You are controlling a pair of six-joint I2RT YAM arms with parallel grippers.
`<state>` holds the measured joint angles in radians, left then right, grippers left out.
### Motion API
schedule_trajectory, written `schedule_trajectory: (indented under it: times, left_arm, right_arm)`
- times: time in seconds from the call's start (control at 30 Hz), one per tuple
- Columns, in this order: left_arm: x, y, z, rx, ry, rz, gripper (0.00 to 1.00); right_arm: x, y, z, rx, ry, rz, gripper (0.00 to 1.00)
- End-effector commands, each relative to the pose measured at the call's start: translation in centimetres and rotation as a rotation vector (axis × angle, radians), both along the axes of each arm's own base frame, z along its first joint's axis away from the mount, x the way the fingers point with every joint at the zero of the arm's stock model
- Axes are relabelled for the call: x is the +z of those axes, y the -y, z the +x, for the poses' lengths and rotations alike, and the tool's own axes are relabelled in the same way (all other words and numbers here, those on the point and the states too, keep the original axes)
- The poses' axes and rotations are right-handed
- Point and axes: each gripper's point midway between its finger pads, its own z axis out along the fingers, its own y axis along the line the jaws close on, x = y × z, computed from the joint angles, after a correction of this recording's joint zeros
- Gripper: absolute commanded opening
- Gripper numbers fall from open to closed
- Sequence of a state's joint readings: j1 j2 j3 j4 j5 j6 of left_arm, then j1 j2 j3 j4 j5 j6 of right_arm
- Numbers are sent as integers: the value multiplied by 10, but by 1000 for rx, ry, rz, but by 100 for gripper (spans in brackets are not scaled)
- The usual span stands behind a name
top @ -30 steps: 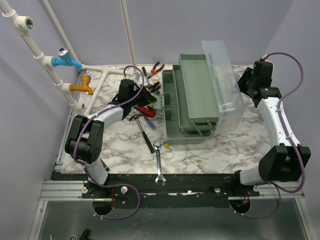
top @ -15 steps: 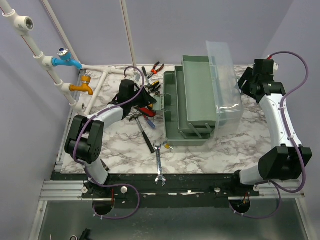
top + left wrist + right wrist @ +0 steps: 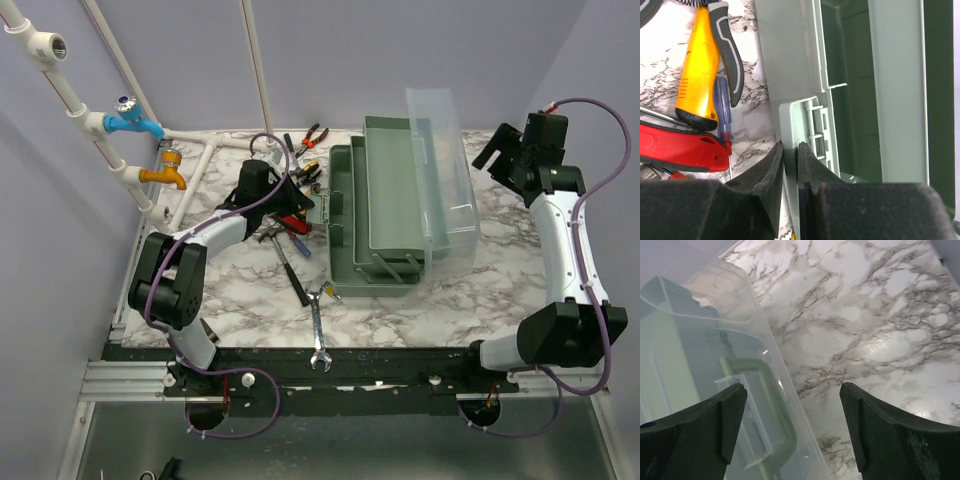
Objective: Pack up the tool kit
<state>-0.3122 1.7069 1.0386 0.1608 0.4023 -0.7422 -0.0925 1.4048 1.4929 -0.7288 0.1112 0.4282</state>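
The toolbox [image 3: 342, 215] sits mid-frame in the top view, translucent lid [image 3: 440, 170] raised; the left gripper [image 3: 790, 148], pinching the latch on its left side, should brace it firmly, and the right gripper [image 3: 792, 389], spread and empty at upper right, should avoid bumping the lid.

The right end effector [image 3: 488, 152], a second ago nearly closed against the outer face of the clear lid [image 3: 440, 170], now has its jaws spread wide and is drawn back off the lid toward the far right of the bench [image 3: 500, 280]. The lid stands a little more upright over the toolbox [image 3: 375, 215], its free edge pulled in from the right. The toolbox's near end sits slightly closer to the front edge.
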Motion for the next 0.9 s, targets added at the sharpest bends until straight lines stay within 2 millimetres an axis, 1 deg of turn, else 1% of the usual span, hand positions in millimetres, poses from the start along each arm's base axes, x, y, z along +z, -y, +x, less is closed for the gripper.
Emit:
schedule_trajectory:
  times: [0.0,0.03,0.1,0.17,0.23,0.3,0.33,0.4,0.47,0.53,0.6,0.7,0.73,0.8,0.87]
  left_arm:
    - [14,-14,2,16,62,32,13]
    - [15,-14,3,18,64,34,13]
    - [15,-15,3,20,64,37,13]
    - [15,-15,2,21,65,38,13]
    - [15,-15,2,20,65,38,13]
    - [14,-15,2,21,63,39,13]
    - [13,-15,2,20,61,41,13]
    - [13,-15,2,18,60,42,13]
    - [12,-16,2,22,61,46,13]
    - [12,-17,2,23,63,50,13]
    - [12,-17,2,24,62,49,13]
    - [12,-16,3,20,59,44,13]
    - [12,-16,3,19,59,43,13]
    - [12,-16,3,19,57,39,13]
    - [11,-15,2,19,56,38,13]
  right_arm:
    - [-26,-10,17,79,1,147,83]
    - [-33,-6,15,80,-5,176,83]
    - [-40,0,13,86,14,231,83]
    - [-37,4,12,91,41,268,83]
    - [-28,10,11,71,62,258,83]
    - [-19,26,9,-11,67,215,88]
    - [-15,38,7,-67,66,190,90]
    - [-10,57,3,-139,77,167,91]
    - [-10,71,-3,-200,74,146,92]
    - [-17,74,-5,-211,58,142,92]
    - [-31,81,-9,-254,23,130,92]
    - [-56,82,-11,-270,-19,150,92]
    - [-68,79,-10,-256,-27,166,92]
    - [-91,68,-8,-212,-55,229,90]
    - [-109,59,-6,-170,-76,278,89]
